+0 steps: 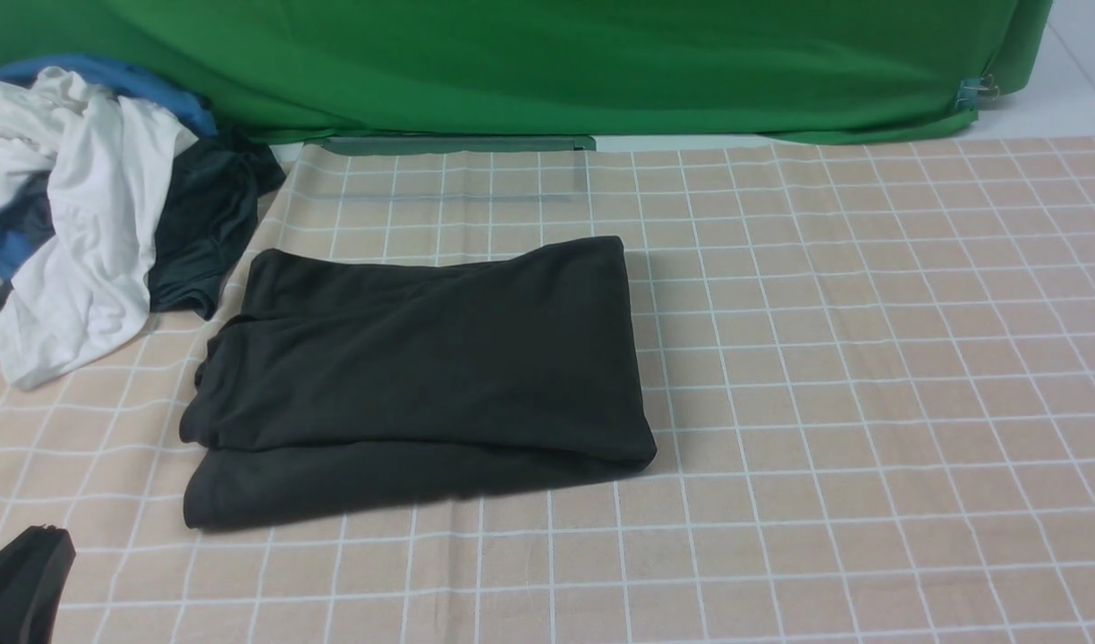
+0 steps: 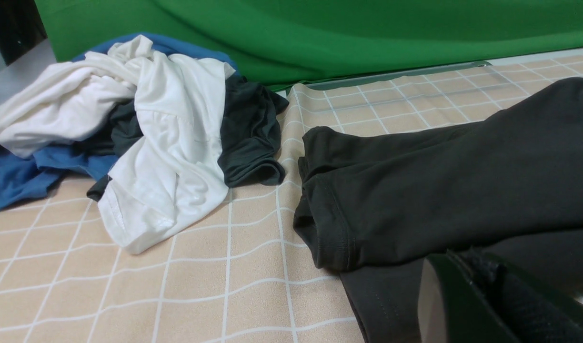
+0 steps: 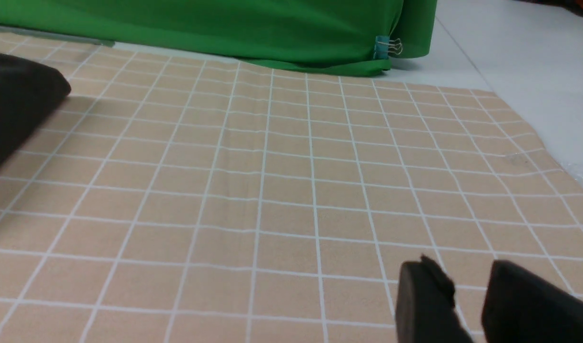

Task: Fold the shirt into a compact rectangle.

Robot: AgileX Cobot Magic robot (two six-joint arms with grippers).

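Note:
The black shirt (image 1: 422,367) lies folded into a thick rectangle left of the table's middle, layered edges facing left; no print or label shows. It also appears in the left wrist view (image 2: 439,176), and one corner shows in the right wrist view (image 3: 15,100). My left gripper (image 1: 29,572) hovers well above the table at the front left, apart from the shirt's front left corner; its jaws (image 2: 463,259) are pressed together with nothing in them. My right gripper (image 3: 467,271) is out of the front view; it hovers over bare checked cloth with a gap between its fingers and holds nothing.
A heap of clothes at the back left holds a white garment (image 1: 91,233), a dark grey garment (image 1: 203,215) and blue fabric (image 1: 118,76). A green backdrop (image 1: 547,63) closes off the far side. The beige checked tablecloth (image 1: 870,358) stretches right of the shirt.

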